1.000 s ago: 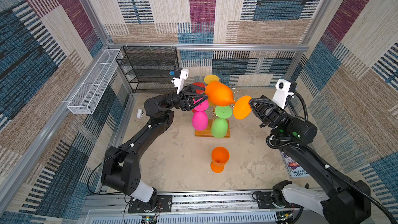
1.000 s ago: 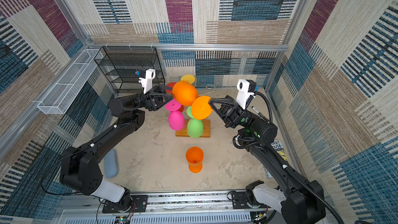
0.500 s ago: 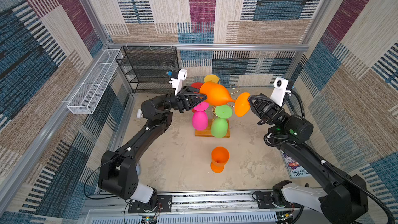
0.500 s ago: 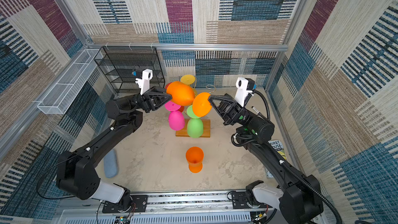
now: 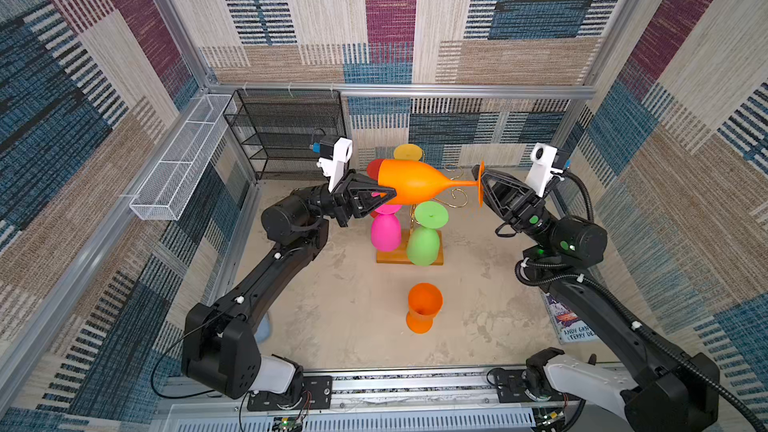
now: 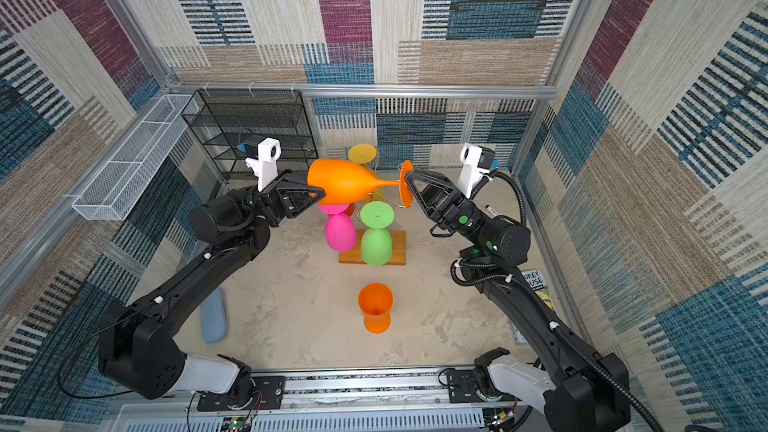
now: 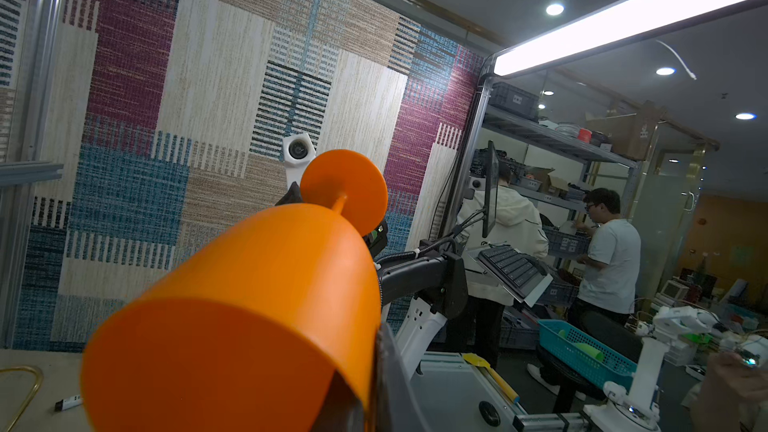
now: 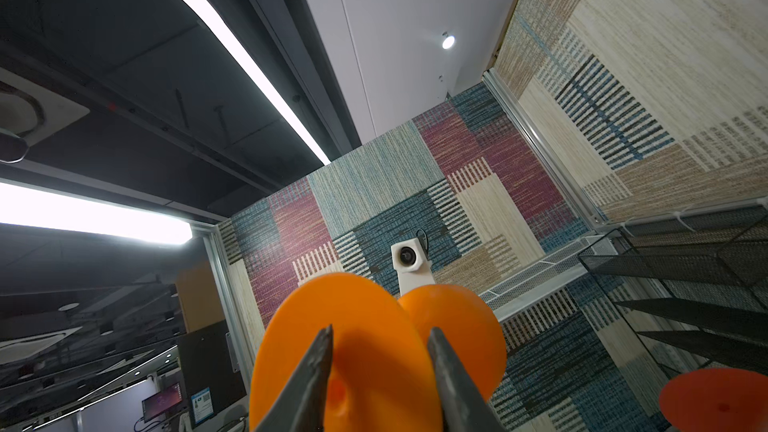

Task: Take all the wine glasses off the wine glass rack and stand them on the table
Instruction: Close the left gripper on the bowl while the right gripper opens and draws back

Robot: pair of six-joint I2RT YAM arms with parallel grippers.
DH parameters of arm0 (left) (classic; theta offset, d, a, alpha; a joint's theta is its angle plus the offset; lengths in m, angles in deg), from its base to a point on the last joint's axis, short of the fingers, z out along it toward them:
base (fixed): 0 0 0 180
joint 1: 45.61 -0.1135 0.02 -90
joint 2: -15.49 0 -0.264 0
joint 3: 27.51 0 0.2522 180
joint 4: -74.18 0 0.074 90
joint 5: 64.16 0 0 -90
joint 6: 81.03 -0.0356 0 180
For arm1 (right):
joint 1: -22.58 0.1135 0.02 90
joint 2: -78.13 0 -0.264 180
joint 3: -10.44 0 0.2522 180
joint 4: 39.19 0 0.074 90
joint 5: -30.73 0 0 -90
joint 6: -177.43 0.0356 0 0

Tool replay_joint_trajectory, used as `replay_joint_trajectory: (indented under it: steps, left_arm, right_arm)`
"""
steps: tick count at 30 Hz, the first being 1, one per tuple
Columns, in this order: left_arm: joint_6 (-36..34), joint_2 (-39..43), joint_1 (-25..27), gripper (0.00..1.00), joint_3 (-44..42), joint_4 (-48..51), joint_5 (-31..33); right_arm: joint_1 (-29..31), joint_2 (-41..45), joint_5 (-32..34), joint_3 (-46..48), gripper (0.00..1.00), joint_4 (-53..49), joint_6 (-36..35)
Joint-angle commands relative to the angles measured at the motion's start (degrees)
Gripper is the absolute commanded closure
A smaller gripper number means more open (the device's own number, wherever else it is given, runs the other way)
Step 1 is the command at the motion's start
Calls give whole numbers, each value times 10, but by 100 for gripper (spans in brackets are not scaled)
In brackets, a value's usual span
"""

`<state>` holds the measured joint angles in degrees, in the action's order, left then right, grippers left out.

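Above the wine glass rack (image 5: 384,256), near the back edge of the tabletop (image 5: 353,317), the orange wine glass (image 5: 415,187) lies level in the air, clear of the gold scrolls. The left gripper (image 5: 388,197) is clamped tight on the bowl's rim and bears it alone. The right gripper (image 5: 483,187) has its jaws parted at the foot and grips nothing, probably so that the left can carry the glass away.

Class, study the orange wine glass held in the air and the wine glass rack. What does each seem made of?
The held orange wine glass is probably plastic: opaque, matte, evenly coloured. The wine glass rack has arms of thin metal-looking wire with a shiny gold finish; its flat tan base looks like wood, grain unclear.
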<state>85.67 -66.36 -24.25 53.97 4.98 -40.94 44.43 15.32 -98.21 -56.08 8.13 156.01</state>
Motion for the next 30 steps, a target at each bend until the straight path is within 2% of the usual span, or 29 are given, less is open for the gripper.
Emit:
replay_joint_trajectory:
  steps: [1,5,10,16,22,26,30]
  left_arm:
    - [-9,9,-1,99,-2,21,10]
    - [-18,26,-1,100,-5,23,3]
    - [-18,39,0,100,1,24,-16]
    - [-20,38,3,100,7,28,-39]
    - [-19,25,9,100,14,28,-48]
    - [-25,17,16,100,25,33,-71]
    - [-75,10,17,100,26,93,-72]
  right_arm:
    - [3,13,-33,-5,44,-85,-67]
    - [-1,31,7,-30,31,-210,-144]
    - [-19,58,100,-64,26,-391,-231]
    - [-47,117,238,-74,19,-532,-289]
    - [-70,168,312,-73,16,-604,-322]
    - [-72,203,389,-70,15,-649,-341]
    - [-71,240,442,-55,15,-662,-351]
